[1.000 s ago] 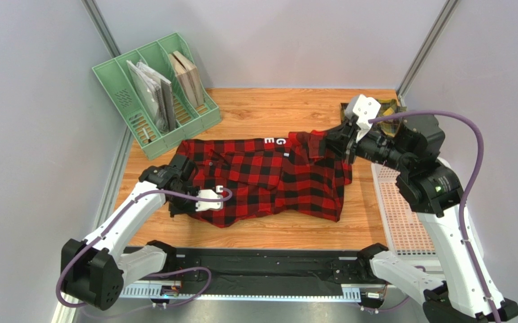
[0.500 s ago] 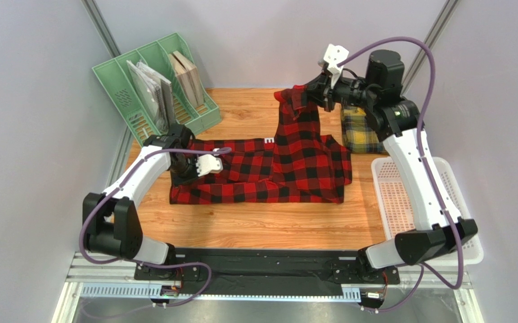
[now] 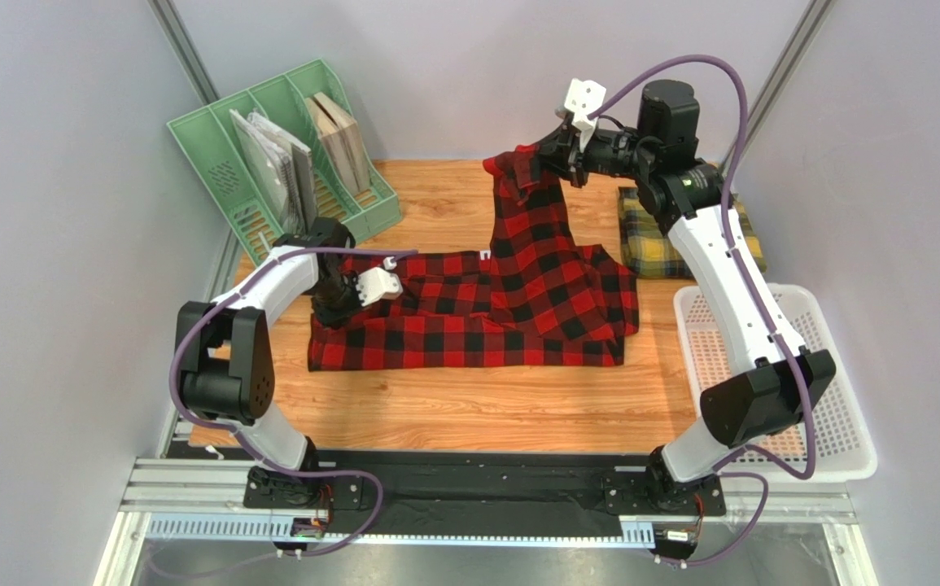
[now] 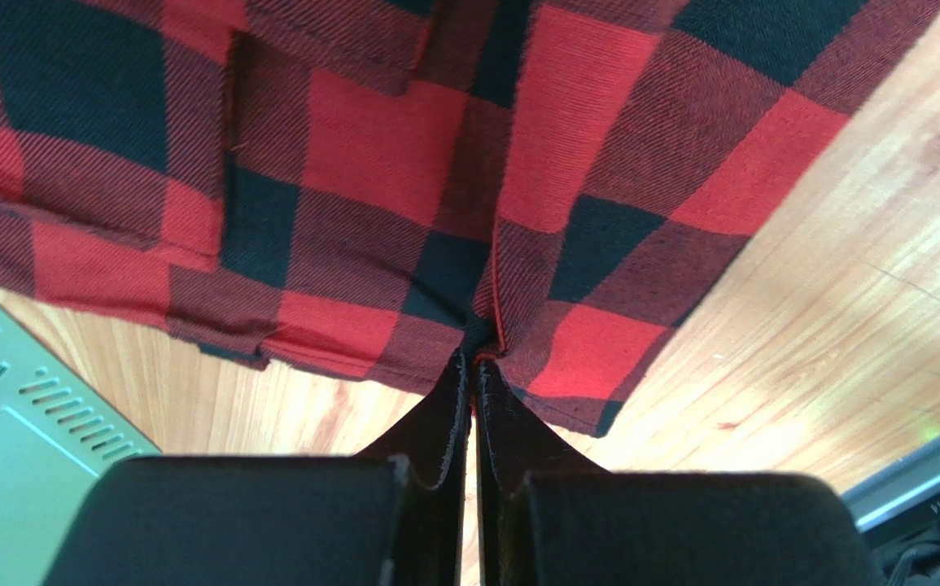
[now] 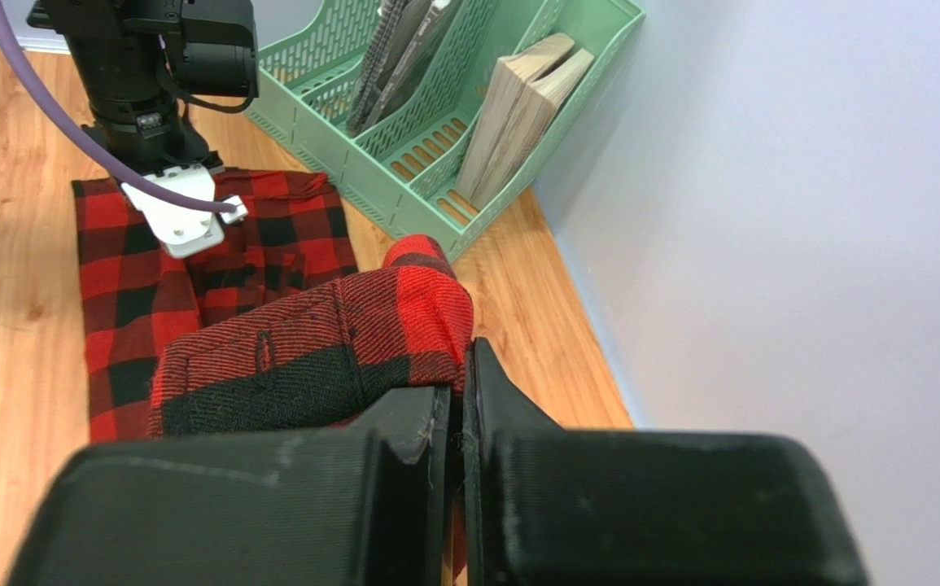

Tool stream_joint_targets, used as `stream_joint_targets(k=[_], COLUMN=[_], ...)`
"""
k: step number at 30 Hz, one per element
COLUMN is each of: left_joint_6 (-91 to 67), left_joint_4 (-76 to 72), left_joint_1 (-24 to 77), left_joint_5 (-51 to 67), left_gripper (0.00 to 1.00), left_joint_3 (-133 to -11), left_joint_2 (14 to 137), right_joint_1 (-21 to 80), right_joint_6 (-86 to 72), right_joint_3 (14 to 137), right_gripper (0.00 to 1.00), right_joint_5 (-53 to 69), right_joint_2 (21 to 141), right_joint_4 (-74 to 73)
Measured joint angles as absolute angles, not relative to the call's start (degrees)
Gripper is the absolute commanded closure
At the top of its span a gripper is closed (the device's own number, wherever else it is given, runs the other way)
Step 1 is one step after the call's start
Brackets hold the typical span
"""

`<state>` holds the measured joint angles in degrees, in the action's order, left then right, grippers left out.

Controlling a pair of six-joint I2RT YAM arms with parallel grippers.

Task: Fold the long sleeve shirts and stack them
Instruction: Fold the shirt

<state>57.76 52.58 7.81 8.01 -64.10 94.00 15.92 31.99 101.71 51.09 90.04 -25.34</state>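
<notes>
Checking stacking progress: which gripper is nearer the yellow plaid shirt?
Right. The right gripper hangs left of the yellow shirt; the left gripper pinches the red shirt at its opposite edge.

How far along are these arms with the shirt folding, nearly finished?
Roughly midway. Done: the yellow shirt lies as a compact folded bundle at the far right. In hand: the red-and-black shirt is spread on the table; the left hand pinches one edge while the right hand holds another part lifted. Left: finishing its folds and stacking the two shirts.
</notes>
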Motion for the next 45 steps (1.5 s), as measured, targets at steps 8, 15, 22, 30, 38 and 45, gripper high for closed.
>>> stream_joint_targets(k=[8,15,22,30,38,45], left_joint_6=[55.9,50.3,46.0,36.1,26.6,21.9], left_joint_4=[50.3,47.3,49.3,50.8,51.8,52.2], left_joint_1=[7.4,6.9,2.9,2.5,2.5,2.5], left_joint_5=[7.1,5.4,12.2,23.6,27.2,27.6], left_gripper=[0.99,0.73,0.39,0.32,0.32,0.31], left_joint_3=[-64.1,-64.1,-64.6,-76.9,-76.6,-71.2], left_joint_2=[95.5,97.7,90.8,79.4,78.3,74.8], right_joint_1=[15.9,15.9,16.0,19.1,25.6,32.1], right_joint_6=[32.9,32.9,30.4,24.6,15.8,7.8], right_joint_3=[101.5,96.6,95.4,89.5,86.2,86.2], right_gripper=[1.00,1.00,1.00,1.00,1.00,1.00], right_joint_5=[52.4,52.3,51.1,44.9,35.2,27.2], right_joint_2=[94.4,94.5,94.4,94.1,94.5,97.1], right_joint_4=[-21.0,-18.0,-18.0,-18.1,-20.6,-20.7])
